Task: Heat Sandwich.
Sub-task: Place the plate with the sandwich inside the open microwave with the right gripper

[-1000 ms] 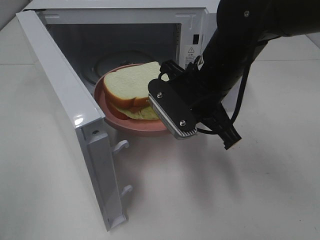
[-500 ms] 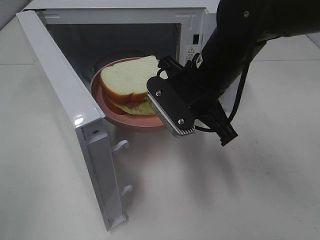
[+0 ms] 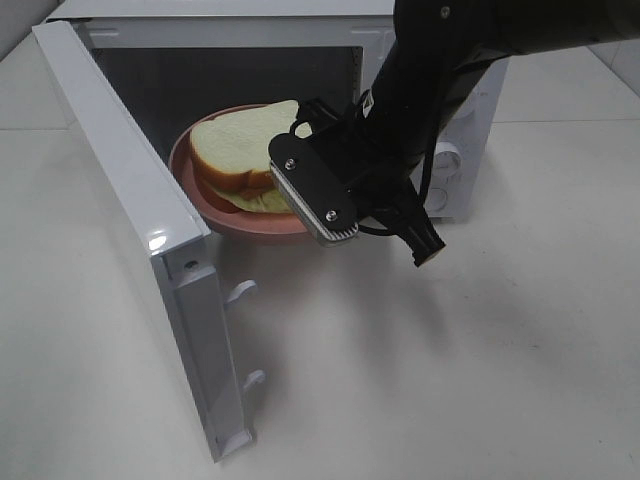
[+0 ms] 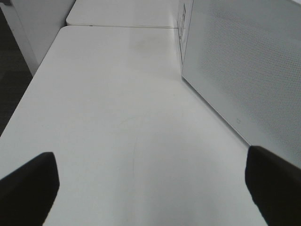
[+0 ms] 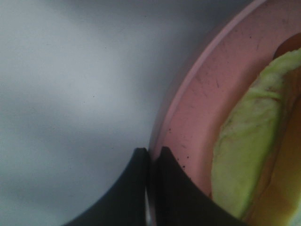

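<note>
The sandwich [image 3: 243, 147] is white bread with tan crust and yellow-green filling [image 5: 244, 141]. It lies on a round pink plate [image 3: 250, 228], which sits partly inside the open white microwave [image 3: 230, 10]. My right gripper [image 3: 318, 118] is shut on the plate's rim at its right side. The right wrist view shows the fingertips pinching the rim [image 5: 150, 153] of the plate [image 5: 211, 84]. My left gripper [image 4: 150, 188] is open and empty over the bare table beside the microwave's outer wall [image 4: 244, 61]. It is out of the exterior high view.
The microwave door [image 3: 120, 180] stands wide open at the left, with its latch hooks [image 3: 243, 292] sticking out toward the right. The control panel [image 3: 450, 160] is partly hidden behind my right arm. The white table [image 3: 450, 380] spreads in front.
My right gripper has carried the plate and sandwich left and back, deeper into the microwave cavity. The door has not moved.
</note>
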Motion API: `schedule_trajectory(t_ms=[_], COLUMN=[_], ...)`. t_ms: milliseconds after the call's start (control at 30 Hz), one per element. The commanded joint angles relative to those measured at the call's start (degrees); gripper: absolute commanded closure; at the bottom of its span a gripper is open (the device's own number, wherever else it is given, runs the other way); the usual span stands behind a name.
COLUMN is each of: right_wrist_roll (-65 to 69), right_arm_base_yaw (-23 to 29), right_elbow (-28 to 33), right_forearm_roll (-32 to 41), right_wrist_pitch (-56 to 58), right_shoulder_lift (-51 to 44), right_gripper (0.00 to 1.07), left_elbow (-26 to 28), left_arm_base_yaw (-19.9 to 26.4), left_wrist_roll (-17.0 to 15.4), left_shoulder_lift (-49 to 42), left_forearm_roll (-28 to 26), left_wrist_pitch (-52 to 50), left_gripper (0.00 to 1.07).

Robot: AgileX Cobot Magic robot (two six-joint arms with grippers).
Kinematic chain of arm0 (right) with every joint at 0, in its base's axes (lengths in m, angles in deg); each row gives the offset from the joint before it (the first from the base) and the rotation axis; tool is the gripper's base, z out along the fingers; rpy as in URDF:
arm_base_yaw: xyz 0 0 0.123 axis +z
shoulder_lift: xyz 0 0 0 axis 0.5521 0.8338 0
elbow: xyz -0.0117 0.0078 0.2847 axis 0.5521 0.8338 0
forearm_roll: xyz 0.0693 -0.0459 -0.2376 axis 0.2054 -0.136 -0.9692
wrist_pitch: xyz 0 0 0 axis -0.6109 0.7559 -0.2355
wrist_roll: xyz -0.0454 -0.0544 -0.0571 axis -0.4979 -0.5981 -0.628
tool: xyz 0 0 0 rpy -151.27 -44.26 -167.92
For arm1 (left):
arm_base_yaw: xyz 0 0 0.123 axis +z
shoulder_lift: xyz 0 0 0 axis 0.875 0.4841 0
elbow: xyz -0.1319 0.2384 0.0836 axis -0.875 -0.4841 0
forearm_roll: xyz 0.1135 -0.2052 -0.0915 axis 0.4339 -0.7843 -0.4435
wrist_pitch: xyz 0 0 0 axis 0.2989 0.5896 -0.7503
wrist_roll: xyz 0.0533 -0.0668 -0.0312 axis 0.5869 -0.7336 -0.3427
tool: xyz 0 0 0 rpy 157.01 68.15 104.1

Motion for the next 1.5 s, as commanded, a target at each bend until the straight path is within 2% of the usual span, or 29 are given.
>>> schedule_trajectory(t_ms=[33,1500], right_wrist_roll=[0.23,11.57], right_arm_base_yaw=[0.17,0.06], right_elbow=[-2.92,-30.42], right_forearm_roll=[0.06,-3.32], right_wrist_pitch=[0.74,8.48], right_shoulder_lift=[1.26,19.54], right_gripper=[1.07,1.06], left_elbow=[-0.11,-0.11], left_arm_base_yaw=[0.06,0.06], left_wrist_roll=[0.06,0.06], left_shoulder_lift=[-1.66,-1.66], left_forearm_roll=[0.00,0.00], left_wrist_pitch=[-0.06,-0.06], left_gripper=[0.03,0.03])
